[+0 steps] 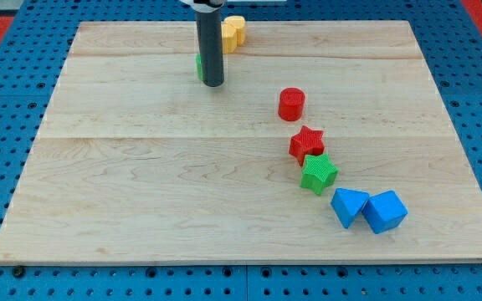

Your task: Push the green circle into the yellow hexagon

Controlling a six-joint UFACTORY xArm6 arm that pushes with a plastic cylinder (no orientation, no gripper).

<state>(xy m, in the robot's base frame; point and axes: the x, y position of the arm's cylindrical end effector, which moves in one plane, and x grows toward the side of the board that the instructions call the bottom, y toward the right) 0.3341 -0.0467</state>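
Observation:
The green circle (199, 66) is almost wholly hidden behind my rod; only a green sliver shows at the rod's left edge, near the view's top centre. My tip (213, 84) rests on the board right at that block, on its bottom-right side. The yellow block (233, 33) sits at the board's top edge, up and to the right of the rod, partly hidden by it; its shape is hard to make out. A small gap separates the green sliver from the yellow block.
A red cylinder (291, 104) stands right of centre. Below it lie a red star (306, 144) and a green star (318, 173), touching. Two blue blocks (350, 206) (384, 211) sit at the bottom right. The wooden board (141, 184) lies on a blue pegboard.

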